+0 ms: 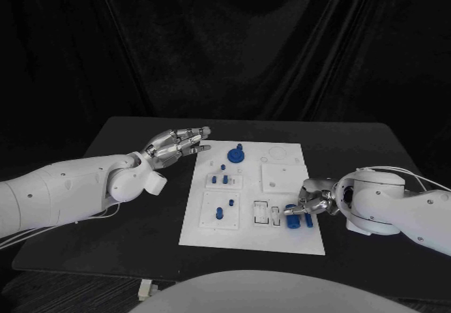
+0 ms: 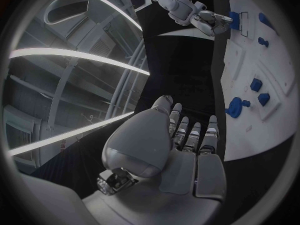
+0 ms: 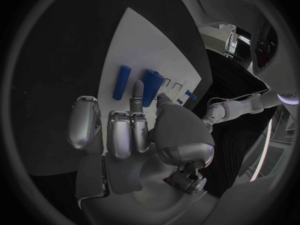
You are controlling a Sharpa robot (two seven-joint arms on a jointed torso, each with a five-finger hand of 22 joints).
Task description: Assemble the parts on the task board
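White task board (image 1: 282, 241) lying mid-desk (image 1: 113, 248), blue parts (image 1: 236, 156) sitting across it. Left hand (image 1: 176, 143) hovering at the board's ten o'clock corner, fingers extended, holding nothing. Right hand (image 1: 313, 202) at four o'clock, fingers hovering over a blue cylinder (image 3: 150, 87); grip unclear.

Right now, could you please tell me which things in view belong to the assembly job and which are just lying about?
Belongs to the job:
- white rectangular task board
- small blue parts
- blue cylindrical part at the silver right hand
- silver left hand, empty

Lying about:
- black table
- white cables on the right arm
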